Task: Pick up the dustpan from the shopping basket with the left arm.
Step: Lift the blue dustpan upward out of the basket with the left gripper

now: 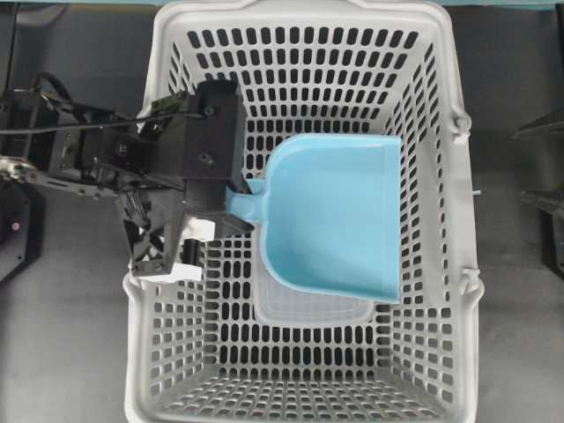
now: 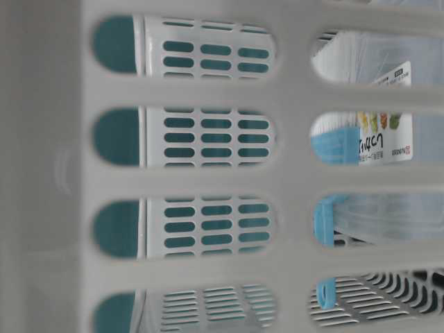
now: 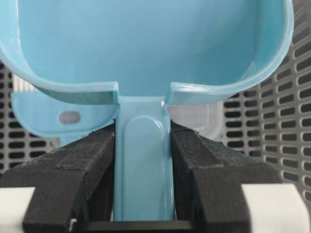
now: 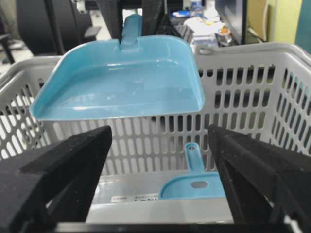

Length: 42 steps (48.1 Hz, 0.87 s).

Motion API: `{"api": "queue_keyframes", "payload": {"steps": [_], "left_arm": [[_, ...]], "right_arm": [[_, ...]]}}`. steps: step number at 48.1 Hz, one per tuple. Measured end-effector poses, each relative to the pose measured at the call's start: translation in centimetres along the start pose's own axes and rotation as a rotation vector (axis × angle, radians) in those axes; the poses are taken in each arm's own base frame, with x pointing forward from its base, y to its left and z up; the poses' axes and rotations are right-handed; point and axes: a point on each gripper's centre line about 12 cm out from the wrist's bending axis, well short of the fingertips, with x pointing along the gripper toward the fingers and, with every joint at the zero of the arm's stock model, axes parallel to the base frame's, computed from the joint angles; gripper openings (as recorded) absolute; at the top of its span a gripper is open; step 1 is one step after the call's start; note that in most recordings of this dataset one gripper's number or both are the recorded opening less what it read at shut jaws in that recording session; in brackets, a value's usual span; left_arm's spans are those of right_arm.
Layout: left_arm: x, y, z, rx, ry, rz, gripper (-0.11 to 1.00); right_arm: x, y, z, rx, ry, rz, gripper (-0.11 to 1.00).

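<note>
The light blue dustpan (image 1: 335, 216) hangs over the inside of the light grey shopping basket (image 1: 300, 11). In the right wrist view the dustpan (image 4: 121, 82) is level with the basket rim (image 4: 252, 51), tray up. My left gripper (image 1: 238, 204) reaches in over the left wall and is shut on the dustpan's short handle. In the left wrist view both black pads press the sides of the handle (image 3: 143, 165) below the scoop (image 3: 146, 48). My right gripper (image 4: 159, 133) is open and empty outside the basket, facing its wall.
A clear plastic container (image 1: 308, 308) with a label lies on the basket floor under the dustpan. A second light blue piece with a holed handle (image 4: 199, 182) rests on it. The right arm shows only as dark parts at the overhead view's right edge (image 1: 542, 203).
</note>
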Motion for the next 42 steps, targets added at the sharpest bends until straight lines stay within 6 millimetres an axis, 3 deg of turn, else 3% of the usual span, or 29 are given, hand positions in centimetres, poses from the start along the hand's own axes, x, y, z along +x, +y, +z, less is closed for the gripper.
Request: {"api": "queue_keyframes", "payload": {"steps": [42], "left_arm": [[-1.7,0.2,-0.4,-0.003,-0.144,-0.006,0.28]], "right_arm": [[0.0,0.0,0.0,0.000,0.000,0.000,0.76]]}}
